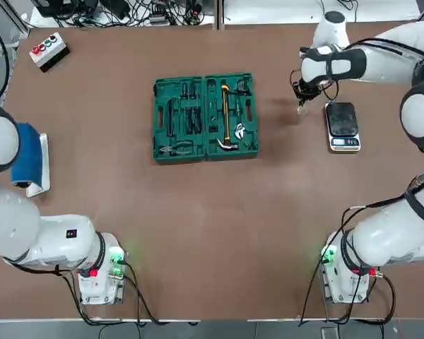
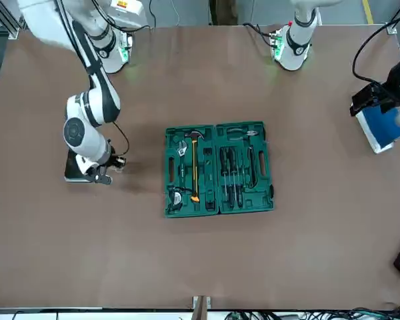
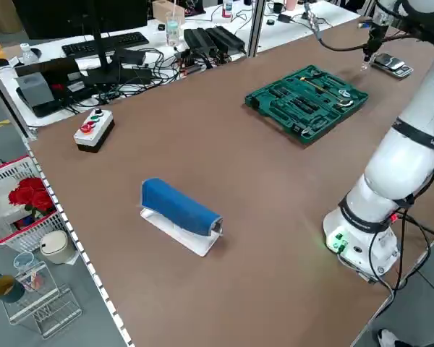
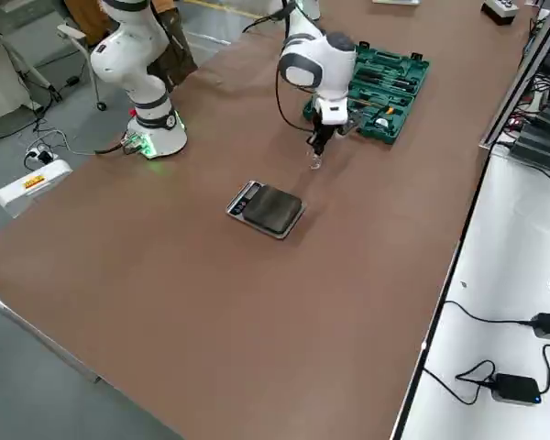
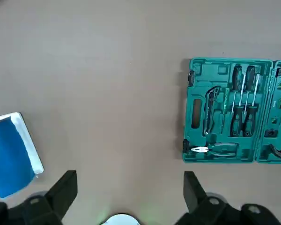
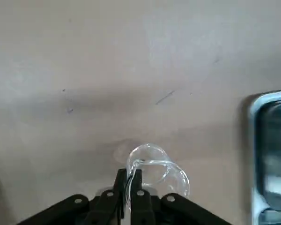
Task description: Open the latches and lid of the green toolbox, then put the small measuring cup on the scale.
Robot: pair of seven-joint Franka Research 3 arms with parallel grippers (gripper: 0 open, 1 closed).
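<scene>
Right gripper (image 6: 129,187) pinches rim of tiny clear transparent measuring cup (image 6: 154,171), held between open dark green toolbox (image 1: 205,118) and black-platform digital scale (image 1: 342,125). Cup barely discernible overhead. Left gripper (image 5: 130,187) spread, parked.

The green toolbox (image 2: 219,169) lay open and flat near the middle of the brown worktop (image 2: 200,267), both halves showing moulded trays. A yellow-handled hammer (image 2: 194,163) sat in one half, and dark-handled tools filled the other. The right hand (image 2: 105,172) hung low over the worktop, well apart from the toolbox, its white arm reaching down from the far edge. Just beside it, partly hidden by the arm, lay the scale (image 2: 73,172), of which only a dark edge showed. A blue object on a white base (image 2: 381,128) stood at the opposite side, with the left arm's dark end above it.
</scene>
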